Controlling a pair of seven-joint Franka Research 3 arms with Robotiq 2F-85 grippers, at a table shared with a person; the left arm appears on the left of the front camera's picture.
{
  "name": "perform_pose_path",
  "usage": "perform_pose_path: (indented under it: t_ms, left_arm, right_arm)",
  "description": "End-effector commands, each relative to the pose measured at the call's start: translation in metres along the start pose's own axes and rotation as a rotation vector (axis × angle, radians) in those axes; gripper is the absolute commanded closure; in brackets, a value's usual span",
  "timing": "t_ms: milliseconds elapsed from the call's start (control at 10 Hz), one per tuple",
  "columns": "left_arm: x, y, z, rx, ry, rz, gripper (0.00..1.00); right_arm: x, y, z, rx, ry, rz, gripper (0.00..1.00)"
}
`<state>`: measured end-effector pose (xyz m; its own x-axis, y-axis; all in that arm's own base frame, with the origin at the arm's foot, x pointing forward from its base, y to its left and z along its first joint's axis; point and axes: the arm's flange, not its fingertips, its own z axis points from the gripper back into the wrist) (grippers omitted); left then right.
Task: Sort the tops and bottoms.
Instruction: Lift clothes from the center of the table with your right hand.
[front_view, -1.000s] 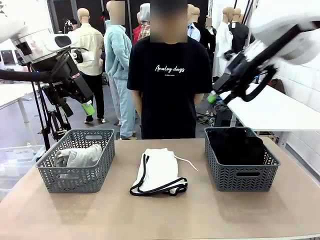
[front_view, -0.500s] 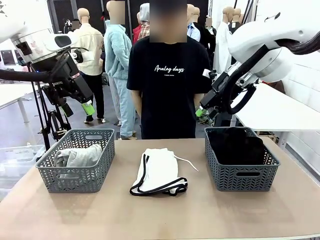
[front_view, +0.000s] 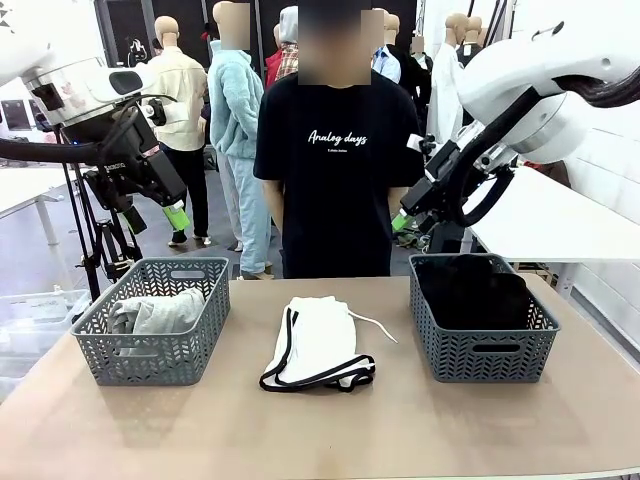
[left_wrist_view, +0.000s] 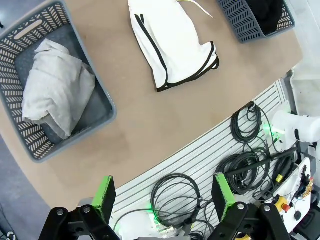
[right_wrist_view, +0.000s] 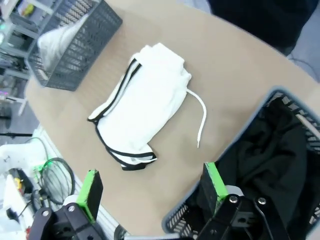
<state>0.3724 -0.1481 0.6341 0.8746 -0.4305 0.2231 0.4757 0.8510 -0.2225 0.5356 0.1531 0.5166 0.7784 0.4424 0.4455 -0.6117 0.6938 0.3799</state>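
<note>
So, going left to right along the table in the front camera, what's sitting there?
Left grey basket holding a grey knit top → white shorts with black piping, lying flat on the table → right grey basket holding black clothes.
</note>
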Motion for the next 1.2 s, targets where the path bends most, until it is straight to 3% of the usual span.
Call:
perform_pose_path:
  t_ms: [0,300,600,1100]
  left_arm:
    - [-0.001,0.002,0.002,-0.008,-0.005,0.003,0.0]
    - [-0.001,0.002,0.002,-0.008,-0.005,0.003,0.0]
    - [-0.001,0.002,0.002,-0.008,-0.005,0.003,0.0]
    - [-0.001,0.002,0.002,-0.008,-0.005,0.003,0.0]
  right_arm:
    - [-0.003,-0.004,-0.066,0.013,-0.005,-0.004,0.0]
    - [0.023,0.026,-0.148,0.045,0.099,0.101,0.0]
    - [0.024,0.042,-0.218,-0.072,0.249,0.167,0.0]
    - [0.014,0.064,-0.263,-0.132,0.33,0.16,0.0]
